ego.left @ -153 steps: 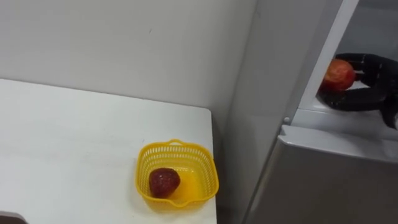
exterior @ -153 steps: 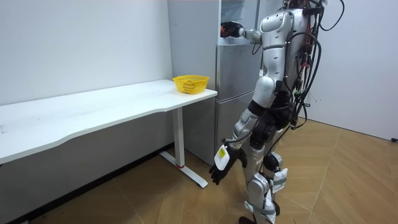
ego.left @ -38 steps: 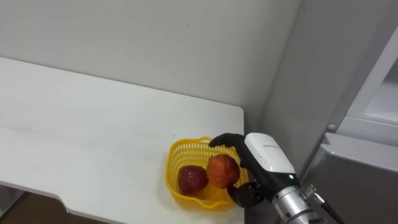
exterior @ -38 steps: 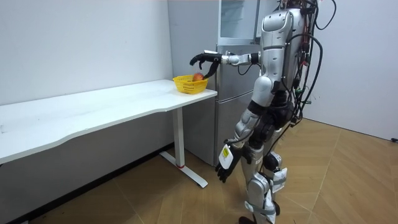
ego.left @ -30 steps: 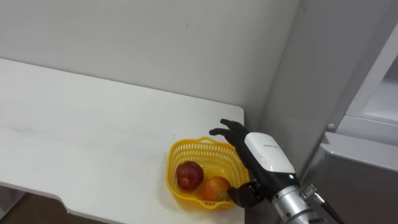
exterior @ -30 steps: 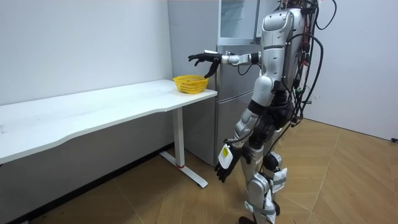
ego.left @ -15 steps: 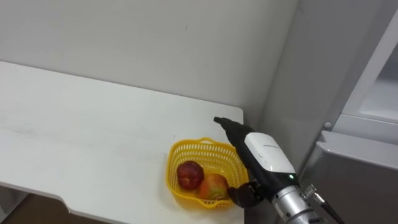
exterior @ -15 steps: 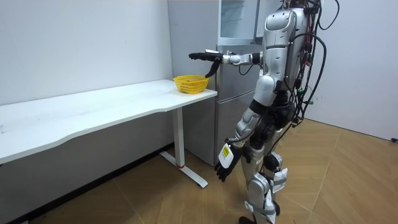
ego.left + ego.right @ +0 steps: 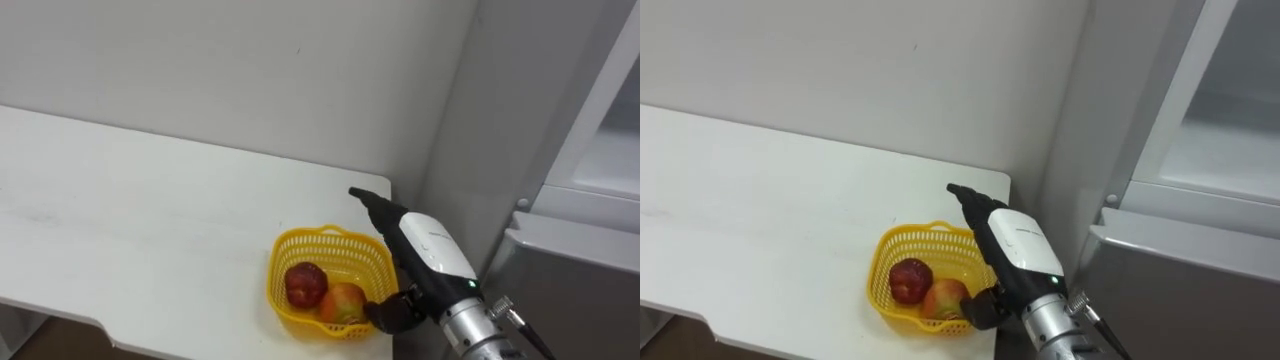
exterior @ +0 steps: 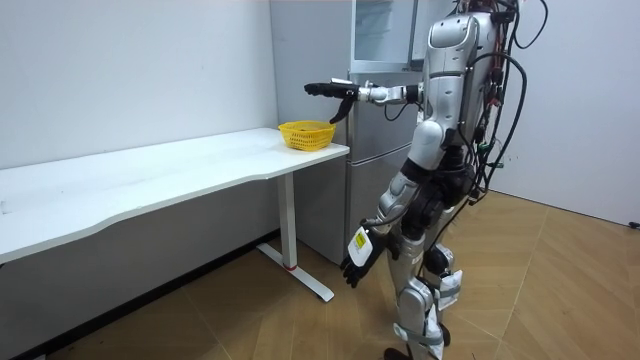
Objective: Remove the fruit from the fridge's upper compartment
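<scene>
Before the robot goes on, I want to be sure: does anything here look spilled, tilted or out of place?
Nothing spilled or askew. The yellow basket sits flat on the white table near its corner, red fruit and orange fruit inside, the open right hand above it. Only the upper fridge compartment stands open.

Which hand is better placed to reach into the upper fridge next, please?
The right hand: open and raised above the yellow basket, next to the fridge. The left hand hangs low by the thigh.
</scene>
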Controlling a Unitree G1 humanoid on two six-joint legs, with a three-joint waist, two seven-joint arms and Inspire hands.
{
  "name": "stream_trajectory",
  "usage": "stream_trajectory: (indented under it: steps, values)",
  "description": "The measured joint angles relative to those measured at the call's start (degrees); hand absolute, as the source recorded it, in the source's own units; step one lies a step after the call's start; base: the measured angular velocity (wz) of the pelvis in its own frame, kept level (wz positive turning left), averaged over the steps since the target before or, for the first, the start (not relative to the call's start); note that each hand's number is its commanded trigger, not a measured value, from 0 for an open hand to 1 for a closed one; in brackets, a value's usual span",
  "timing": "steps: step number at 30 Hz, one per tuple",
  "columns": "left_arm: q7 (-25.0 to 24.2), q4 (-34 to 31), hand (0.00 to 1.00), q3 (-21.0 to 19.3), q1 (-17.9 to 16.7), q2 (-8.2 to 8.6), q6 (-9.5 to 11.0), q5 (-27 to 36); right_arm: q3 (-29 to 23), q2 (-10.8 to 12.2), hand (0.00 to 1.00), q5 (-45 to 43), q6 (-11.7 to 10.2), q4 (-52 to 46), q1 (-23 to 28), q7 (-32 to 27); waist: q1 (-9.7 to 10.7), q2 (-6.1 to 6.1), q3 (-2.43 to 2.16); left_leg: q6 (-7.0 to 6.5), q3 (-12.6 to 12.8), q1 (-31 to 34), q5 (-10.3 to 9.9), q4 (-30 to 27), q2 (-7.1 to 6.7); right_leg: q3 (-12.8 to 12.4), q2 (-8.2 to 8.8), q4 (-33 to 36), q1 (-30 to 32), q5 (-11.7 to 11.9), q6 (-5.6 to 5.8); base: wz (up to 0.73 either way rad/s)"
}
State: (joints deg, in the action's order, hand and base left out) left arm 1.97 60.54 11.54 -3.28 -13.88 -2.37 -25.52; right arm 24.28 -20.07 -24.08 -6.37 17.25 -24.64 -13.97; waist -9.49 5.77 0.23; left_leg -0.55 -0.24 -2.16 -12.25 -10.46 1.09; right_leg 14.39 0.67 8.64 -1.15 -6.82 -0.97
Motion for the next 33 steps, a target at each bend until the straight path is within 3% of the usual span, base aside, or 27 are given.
stream_trajectory:
  steps: [7,11,16,19,23,28,33]
  values:
    - [0.38,0.31,0.00,0.46,-0.73,-0.22,0.20,0.09,-0.96,0.15,0.00,0.07,-0.12,-2.76,0.42,-0.04,1.11,-0.14,0.10,0.00,0.09,-0.07,0.01,0.00,0.02,-0.12,-0.05,0.00,-0.01,0.00,0.00,0.00]
    - [0.56,0.20,0.00,0.57,-1.01,-0.16,0.32,0.07,-1.48,0.15,0.00,1.33,-1.85,-8.38,2.37,-0.28,1.92,-0.57,0.39,0.00,0.30,-0.52,0.00,-0.01,-0.01,-0.24,-0.06,0.00,-0.17,0.00,0.00,-0.02]
    - [1.84,0.31,0.00,0.78,-1.07,-0.11,0.70,0.11,-1.79,0.18,0.00,1.47,-2.37,-12.60,5.12,-0.15,2.87,-1.32,0.84,-0.02,0.75,-0.41,-0.01,0.17,0.02,-0.28,-0.04,0.03,-0.14,0.01,0.01,-0.03]
    - [2.64,1.48,0.00,1.22,-1.07,0.22,0.75,-0.01,-2.22,0.20,0.00,1.86,-2.48,-15.93,6.74,-0.05,3.07,-1.93,0.66,-0.02,1.33,-0.52,-0.01,0.76,0.15,-0.67,-0.23,0.09,0.26,0.01,0.01,-0.08]
    - [3.20,2.65,0.00,1.10,-1.60,1.84,0.63,0.05,-5.19,0.23,0.00,1.80,-2.52,-21.07,10.35,-0.36,3.45,-2.90,0.03,-0.02,1.96,-0.96,-0.01,0.91,0.22,-1.57,-0.36,0.04,0.27,0.01,0.01,-0.06]
    - [4.14,2.53,0.00,1.12,-1.88,2.04,0.58,0.11,-5.30,0.57,0.00,-0.44,-2.87,-24.03,13.18,-0.26,3.54,-2.91,0.00,-0.02,3.15,-1.48,-0.01,1.00,0.28,-3.17,-0.52,0.02,0.27,0.01,0.01,-0.13]
    - [4.04,2.53,0.00,1.05,-1.60,2.00,1.11,0.17,-6.01,1.02,0.00,-1.21,-2.94,-27.54,17.04,-0.26,5.40,-2.92,-0.17,-0.02,3.37,-1.49,-0.02,1.08,0.31,-3.30,-0.55,0.03,0.26,0.02,0.01,-0.01]
